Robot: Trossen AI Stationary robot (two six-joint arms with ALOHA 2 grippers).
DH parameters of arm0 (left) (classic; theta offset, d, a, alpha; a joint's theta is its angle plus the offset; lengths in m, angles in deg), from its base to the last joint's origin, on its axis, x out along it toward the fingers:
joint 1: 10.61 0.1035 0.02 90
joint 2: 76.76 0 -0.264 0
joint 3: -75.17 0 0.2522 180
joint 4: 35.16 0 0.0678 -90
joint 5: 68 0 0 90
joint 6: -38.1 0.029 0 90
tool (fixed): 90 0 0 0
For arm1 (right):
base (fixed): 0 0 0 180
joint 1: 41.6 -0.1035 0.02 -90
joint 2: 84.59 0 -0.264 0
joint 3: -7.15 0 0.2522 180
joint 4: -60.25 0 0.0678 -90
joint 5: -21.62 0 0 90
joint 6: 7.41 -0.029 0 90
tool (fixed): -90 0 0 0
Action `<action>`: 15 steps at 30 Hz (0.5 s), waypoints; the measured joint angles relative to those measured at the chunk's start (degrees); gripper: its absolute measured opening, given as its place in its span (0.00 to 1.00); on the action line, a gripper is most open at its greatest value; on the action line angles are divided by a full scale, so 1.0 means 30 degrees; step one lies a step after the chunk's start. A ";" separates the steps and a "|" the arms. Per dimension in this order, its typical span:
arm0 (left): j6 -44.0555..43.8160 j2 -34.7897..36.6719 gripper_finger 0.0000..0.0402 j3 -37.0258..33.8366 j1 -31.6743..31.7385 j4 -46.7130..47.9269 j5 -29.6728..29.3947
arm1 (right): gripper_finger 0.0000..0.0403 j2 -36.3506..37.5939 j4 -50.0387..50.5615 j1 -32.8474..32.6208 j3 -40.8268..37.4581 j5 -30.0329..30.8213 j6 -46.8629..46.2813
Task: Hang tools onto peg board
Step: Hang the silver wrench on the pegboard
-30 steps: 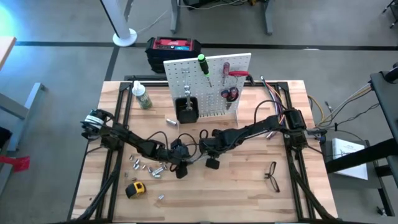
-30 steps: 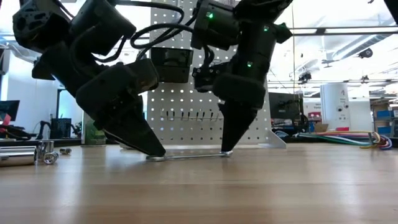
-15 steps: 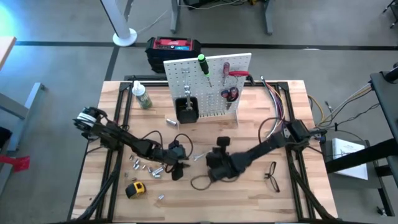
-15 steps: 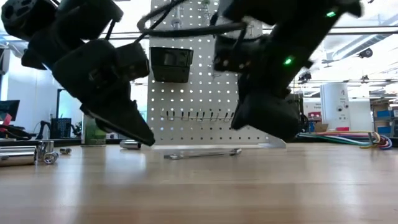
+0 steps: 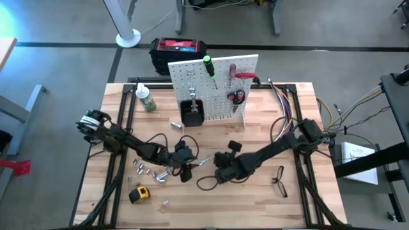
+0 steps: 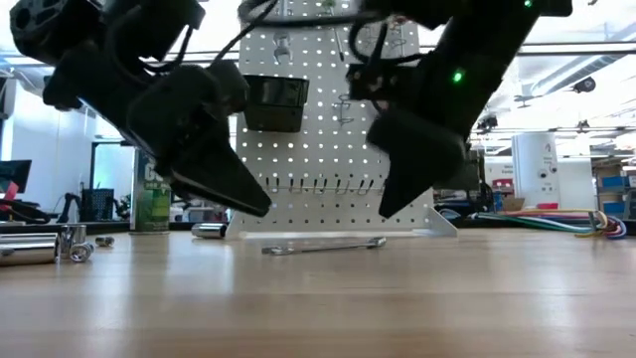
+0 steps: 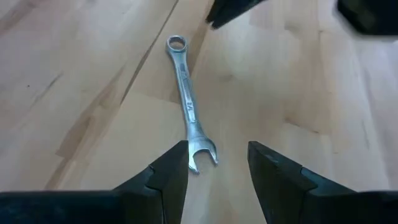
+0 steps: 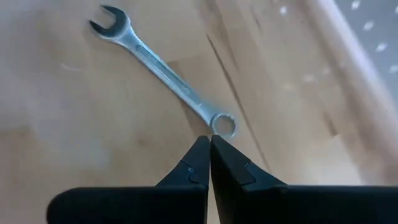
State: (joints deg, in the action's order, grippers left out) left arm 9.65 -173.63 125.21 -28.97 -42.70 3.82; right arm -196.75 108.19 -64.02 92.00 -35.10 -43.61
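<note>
Both grippers are hovering low over the combination wrench (image 7: 189, 109) now, and it lies flat on the wooden table (image 5: 255, 198), loose, touched by neither. The left gripper (image 7: 217, 165) has its jaws apart, and the wrench's open-ended head sits just ahead of that gap, close to one fingertip, with the shank running away from the jaws to the ring end. The right gripper (image 8: 210, 155) has its jaws pressed together, empty, tips just short of the ring end; from there the shank runs off to the open end.

How will it handle? By the look of it, a slim, stiff piece of polished steel: light, not fragile, but slick, and lying so flat that the fingers have little to get under. My call: take it across the narrow shank near the middle, so the ring end stays free for a peg.

The peg board (image 5: 192, 73) stands well beyond both sets of jaws, already carrying a green-handled screwdriver (image 5: 209, 66) and a red-handled tool (image 5: 243, 76).

There is stamped marking on the shank, too small to read. A green-labelled bottle (image 6: 152, 199) stands beyond the left jaws; its print is illegible too.
</note>
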 joint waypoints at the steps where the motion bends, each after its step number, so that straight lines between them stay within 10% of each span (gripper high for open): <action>1: 0.0098 -0.0168 0.39 0.0062 0.0035 -0.0038 -0.0004 | 0.00 0.0537 -0.0420 0.0027 -0.0496 -0.0359 -0.0274; 10: 0.0691 -0.1580 0.39 0.0405 0.1099 -0.0248 -0.0136 | 0.00 0.7636 -1.2538 0.2503 -0.9234 -0.9251 -0.2217; 15: 0.0750 -0.2208 0.39 0.0408 0.1310 -0.0442 -0.0124 | 0.01 0.8934 -1.7740 0.4526 -1.3705 -1.0210 -0.5318</action>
State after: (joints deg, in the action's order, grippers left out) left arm 11.90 -180.25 126.43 -25.04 -44.03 3.45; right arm -169.95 54.97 -50.45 50.88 -65.73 -59.57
